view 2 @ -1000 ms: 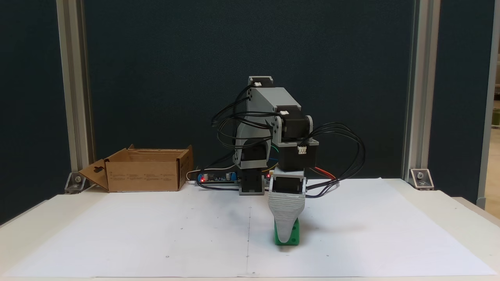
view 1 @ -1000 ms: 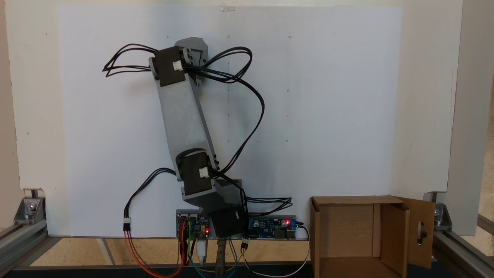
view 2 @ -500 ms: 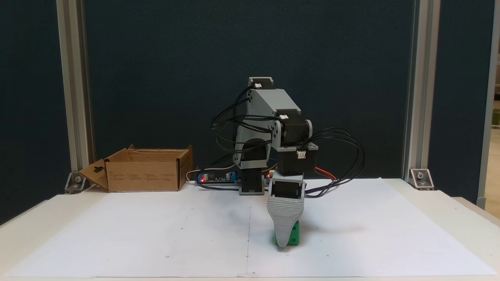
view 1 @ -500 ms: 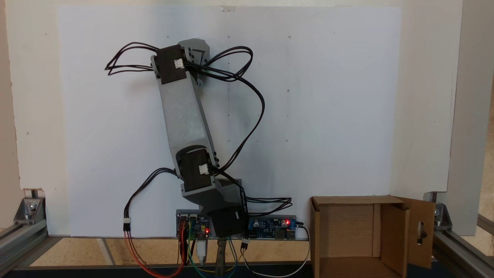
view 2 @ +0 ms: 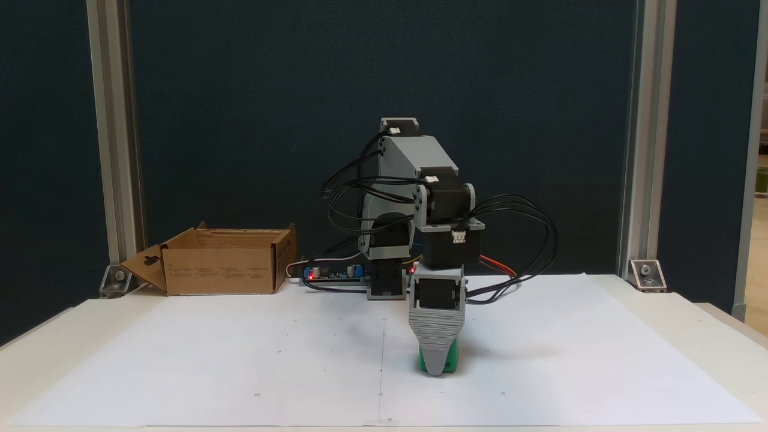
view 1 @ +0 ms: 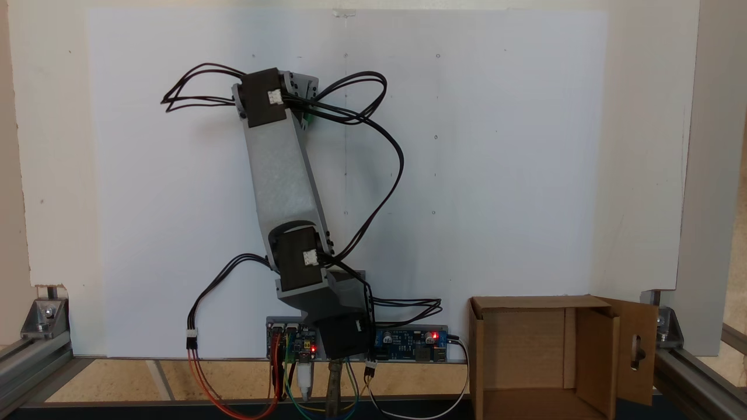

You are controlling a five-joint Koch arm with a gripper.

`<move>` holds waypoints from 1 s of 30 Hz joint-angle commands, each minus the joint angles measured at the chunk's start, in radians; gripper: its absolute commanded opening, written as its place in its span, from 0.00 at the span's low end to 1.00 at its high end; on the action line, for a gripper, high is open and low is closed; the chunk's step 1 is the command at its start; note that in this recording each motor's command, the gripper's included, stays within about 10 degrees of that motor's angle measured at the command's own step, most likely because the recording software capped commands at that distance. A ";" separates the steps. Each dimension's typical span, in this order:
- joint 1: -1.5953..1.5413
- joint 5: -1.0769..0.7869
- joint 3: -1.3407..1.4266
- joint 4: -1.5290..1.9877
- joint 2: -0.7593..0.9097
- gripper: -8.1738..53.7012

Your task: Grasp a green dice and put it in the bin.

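Green dice [view 2: 453, 360] is seen on the white paper of the bench [view 2: 660, 336], half hidden behind the lowered pincer [view 2: 436, 371], which has sunk further around it. Whether it is clamped cannot be told. Cardboard bin [view 2: 222, 270] is placed far left.

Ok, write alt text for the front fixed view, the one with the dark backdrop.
A grey robot arm reaches down onto white paper, its end effector lowered over a green dice with one grey finger covering the cube's front. An open cardboard bin sits at the back left of the table, well apart from the dice.
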 commanded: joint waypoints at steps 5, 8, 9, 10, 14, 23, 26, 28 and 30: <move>0.006 0.026 -0.012 0.032 0.058 0.32; 0.008 0.028 -0.048 0.092 0.164 0.32; 0.006 0.028 -0.084 0.137 0.184 0.32; 0.005 0.028 -0.126 0.183 0.198 0.32; 0.006 0.028 -0.259 0.310 0.268 0.32; 0.066 0.025 -0.278 0.370 0.382 0.32; 0.284 -0.046 -0.275 0.318 0.462 0.32; 0.385 -0.115 -0.256 0.264 0.509 0.32; 0.506 -0.175 -0.247 0.206 0.554 0.32</move>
